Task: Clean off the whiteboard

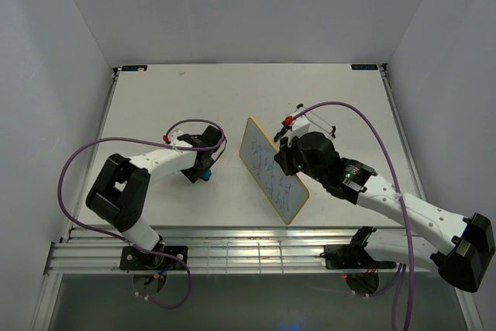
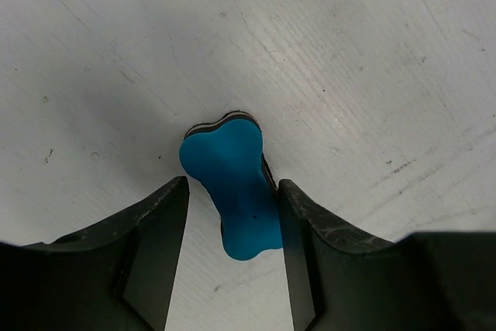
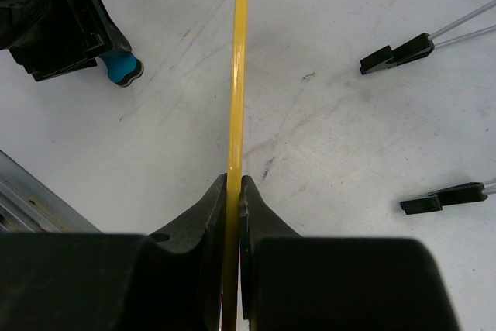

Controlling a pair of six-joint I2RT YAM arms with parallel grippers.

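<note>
Between the right gripper (image 3: 234, 185) fingers, whiteboard (image 3: 239, 52) yellow edge, clamped on both sides.

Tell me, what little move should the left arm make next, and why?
Probably close the left tool on the blue eraser. The tool is open astride the eraser, which lies on the table, while the right tool clamps the edge of the whiteboard, which has blue scribbles on it.
</note>
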